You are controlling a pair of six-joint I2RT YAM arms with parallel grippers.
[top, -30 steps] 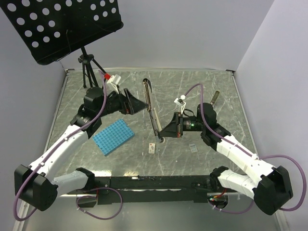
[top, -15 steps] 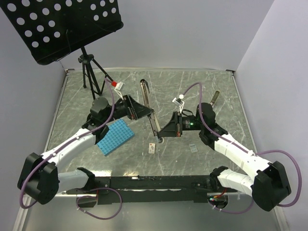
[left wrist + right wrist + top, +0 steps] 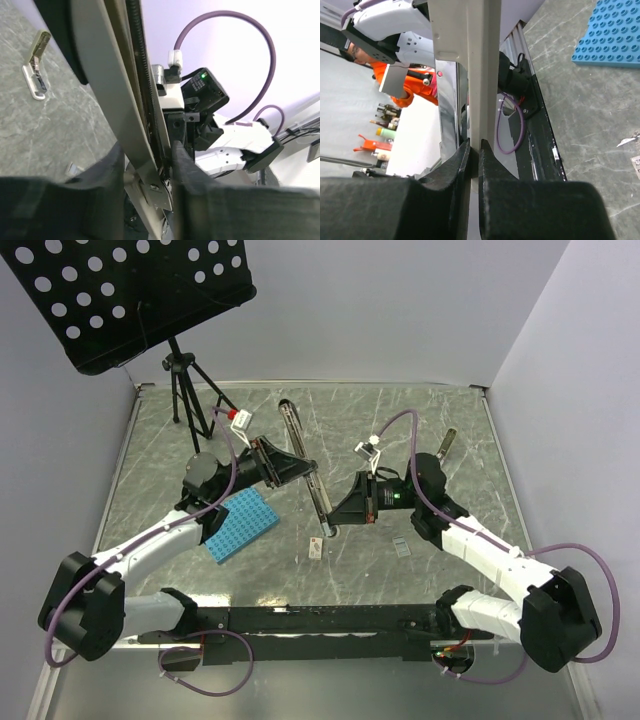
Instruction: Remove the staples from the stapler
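Left gripper has swung right, away from the far-left tripod, and narrowed onto the stapler. Its fingers now press both sides of the opened arm at mid-table. Right gripper stays pinched tight on the stapler's near end, just right of the blue studded plate. Staples cannot be made out in the channel. Print on the small white card, lying just near of the stapler, is too small to read. Both wrist views cut off the stapler's ends.
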